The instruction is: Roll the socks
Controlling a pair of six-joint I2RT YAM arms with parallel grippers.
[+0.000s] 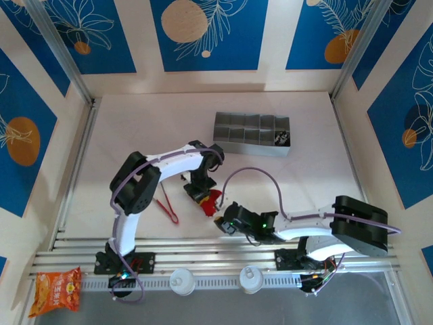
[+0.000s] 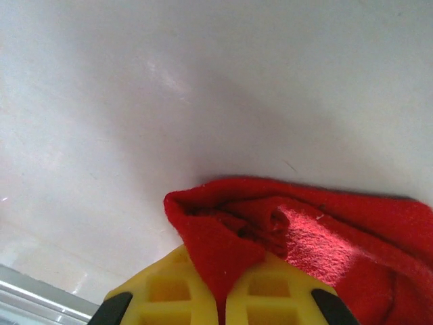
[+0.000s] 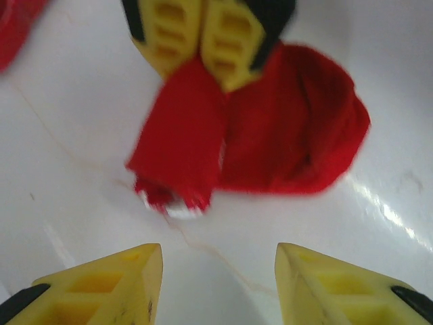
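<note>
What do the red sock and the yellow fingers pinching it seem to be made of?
The bright red fabric sock: soft fuzzy knit, matte, creasing into folds. The yellow fingers of the left tool: likely moulded plastic or rubber, smooth, with hollow ribbed cells.

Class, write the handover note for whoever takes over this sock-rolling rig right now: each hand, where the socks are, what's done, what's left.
Left hand: shut on a fold of the red sock, mid-table.
Right hand: open, empty, facing the sock and apart from it.
Done: sock gripped and bunched; no tidy roll yet.
Left: roll it. A second sock may be the dark thing in the grey organiser, but it is too small to tell.
</note>
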